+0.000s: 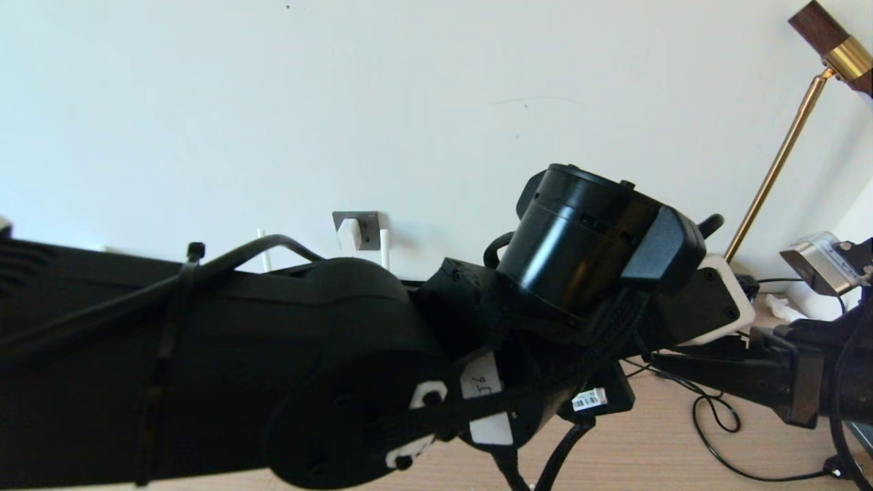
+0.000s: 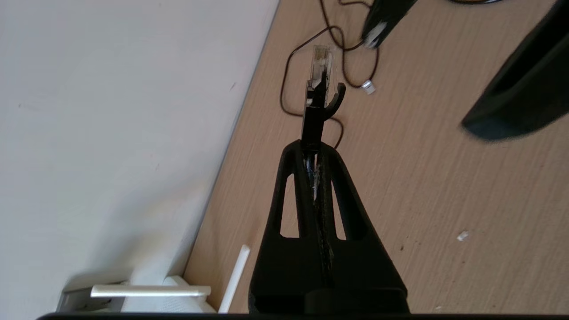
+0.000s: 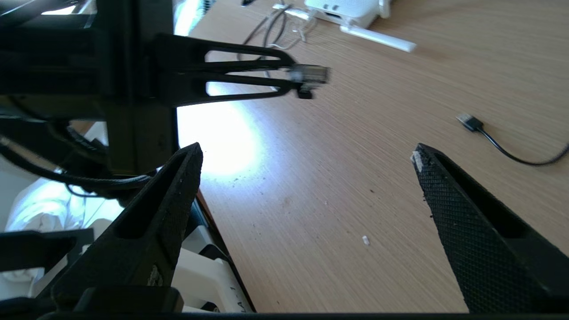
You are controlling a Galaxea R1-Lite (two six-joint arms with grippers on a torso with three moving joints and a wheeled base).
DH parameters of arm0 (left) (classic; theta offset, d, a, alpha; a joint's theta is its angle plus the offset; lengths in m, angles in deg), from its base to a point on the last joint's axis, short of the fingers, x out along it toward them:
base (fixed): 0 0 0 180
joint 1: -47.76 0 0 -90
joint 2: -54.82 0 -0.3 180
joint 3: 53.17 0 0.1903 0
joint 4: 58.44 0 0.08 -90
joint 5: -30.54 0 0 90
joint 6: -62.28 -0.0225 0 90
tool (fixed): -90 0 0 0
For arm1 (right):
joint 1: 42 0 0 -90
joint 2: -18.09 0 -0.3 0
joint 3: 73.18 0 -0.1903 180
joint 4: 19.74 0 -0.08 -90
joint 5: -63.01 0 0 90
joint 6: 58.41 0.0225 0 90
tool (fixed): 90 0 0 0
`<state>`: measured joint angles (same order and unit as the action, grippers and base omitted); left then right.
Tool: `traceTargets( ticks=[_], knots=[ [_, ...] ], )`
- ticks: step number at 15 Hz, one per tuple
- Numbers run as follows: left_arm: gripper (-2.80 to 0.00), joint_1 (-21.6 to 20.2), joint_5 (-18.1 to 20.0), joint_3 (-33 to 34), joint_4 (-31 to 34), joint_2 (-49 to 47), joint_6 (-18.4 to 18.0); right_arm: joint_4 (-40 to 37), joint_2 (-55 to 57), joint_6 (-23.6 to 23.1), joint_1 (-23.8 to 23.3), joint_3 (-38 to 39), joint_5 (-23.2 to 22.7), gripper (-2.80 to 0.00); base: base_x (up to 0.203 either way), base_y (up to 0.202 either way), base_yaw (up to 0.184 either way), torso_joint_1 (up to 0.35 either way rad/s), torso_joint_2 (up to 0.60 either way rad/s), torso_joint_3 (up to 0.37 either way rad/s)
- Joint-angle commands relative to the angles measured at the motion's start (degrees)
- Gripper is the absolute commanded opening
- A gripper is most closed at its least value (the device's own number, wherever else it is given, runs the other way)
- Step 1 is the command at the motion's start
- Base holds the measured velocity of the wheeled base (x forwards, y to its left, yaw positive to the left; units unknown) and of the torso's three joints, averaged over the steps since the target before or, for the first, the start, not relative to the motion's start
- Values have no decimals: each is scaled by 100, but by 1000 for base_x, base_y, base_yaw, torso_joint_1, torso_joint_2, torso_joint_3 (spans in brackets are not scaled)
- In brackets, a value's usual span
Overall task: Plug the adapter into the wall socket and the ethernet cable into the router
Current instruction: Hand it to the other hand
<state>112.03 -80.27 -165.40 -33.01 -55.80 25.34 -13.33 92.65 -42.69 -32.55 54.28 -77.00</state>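
The left gripper [image 2: 316, 146] is clamped on the ethernet cable [image 2: 320, 66], whose clear-tipped connector sticks out past the fingertips, above bare wooden table [image 2: 444, 200]. Ahead of the connector a thin black cable [image 2: 289, 66] loops on the wood, with a small white plug end just beside it; to one side of the gripper the table runs up to the pale wall [image 2: 111, 111], leaving only a narrow strip of wood between them. Behind the gripper, against that wall, sits the router [image 2: 178, 293] with its white antennas; the ports cannot be seen from here.

The right gripper [image 3: 306, 155] hangs with its fingers spread wide and nothing between them, well above the open table. In its wrist view the left gripper and connector cross in front of it, well apart from its fingers, with the router beyond them at the far edge. A black USB-style cable [image 3: 489, 133] lies off to one side of it.

In the head view the left arm [image 1: 273, 354] stretches across the frame, hiding most of the table, its wrist turned toward the right arm. Above it, on the wall, the adapter [image 1: 348, 234] sits in the socket [image 1: 368, 228]. A brass lamp stand [image 1: 777, 164] leans at the room's right side.
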Motion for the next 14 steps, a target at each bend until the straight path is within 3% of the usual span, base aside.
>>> traceTargets(
  ticks=[1, 14],
  knots=[
    [-280, 62, 15, 2, -24, -39, -15, 146, -4, 9, 4, 92, -65, 0, 0, 0, 0, 0, 0, 0],
    [-280, 314, 24, 156, -101, -39, -15, 440, 68, 40, -4, 157, -61, 0, 0, 0, 0, 0, 0, 0]
  ],
)
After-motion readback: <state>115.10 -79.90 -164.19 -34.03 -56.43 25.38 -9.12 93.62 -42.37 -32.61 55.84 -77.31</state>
